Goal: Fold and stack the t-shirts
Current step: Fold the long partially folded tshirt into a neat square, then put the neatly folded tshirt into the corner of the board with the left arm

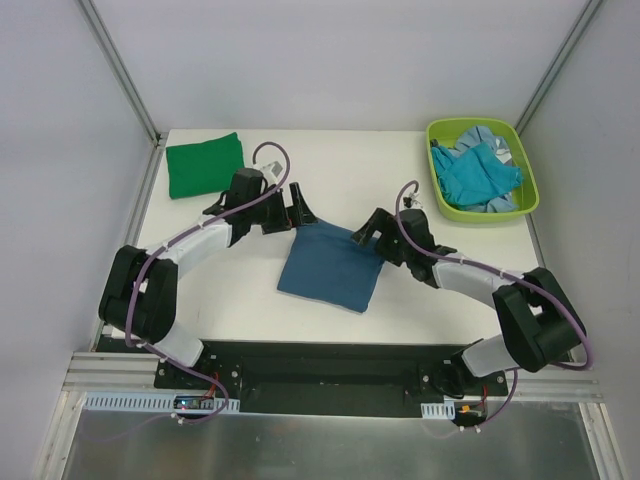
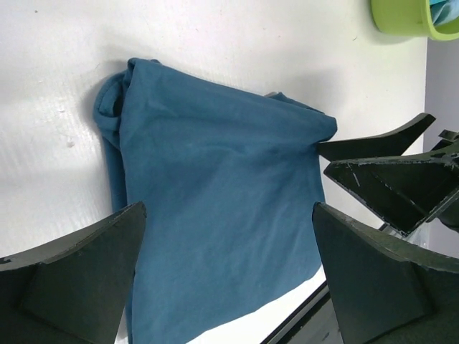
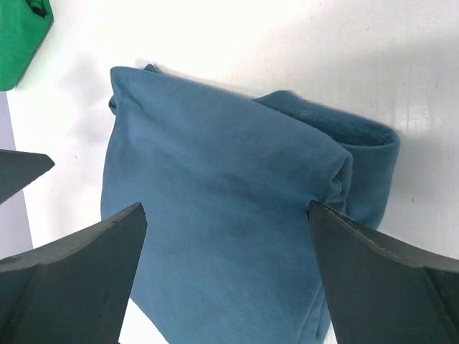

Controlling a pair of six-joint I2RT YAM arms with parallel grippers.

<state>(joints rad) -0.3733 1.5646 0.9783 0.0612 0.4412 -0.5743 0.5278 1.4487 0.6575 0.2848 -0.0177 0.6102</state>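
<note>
The dark teal-blue t-shirt [image 1: 330, 268] lay folded into a rough square near the middle of the worktop [image 1: 350, 170], turned slightly askew, with its near edge towards the arm bases. Its cloth was mostly flat. In the wrist views, one corner showed a small bunched fold and one side showed a doubled, hemmed edge.

The left hand [image 1: 300, 208] stood at the shirt's far left corner, its fingers spread wide apart. In the left wrist view the blue cloth filled the gap between the two dark fingers, lying beneath them. The fingertips did not touch the cloth. The right hand [image 1: 366, 230] stood at the far right corner, likewise open. In its own view the shirt spanned the space between its fingers, and the right finger sat close against the folded side. Neither hand gripped anything. The two hands faced each other across the shirt's far edge, and each appeared at the margin of the other's wrist view.

A bright green t-shirt [image 1: 204, 164], folded flat, lay at the far left corner of the worktop, well apart from the blue one. At the far right stood a lime-green bin [image 1: 470, 121] holding crumpled turquoise t-shirts [image 1: 480, 175], with a paler blue piece near its far side.
</note>
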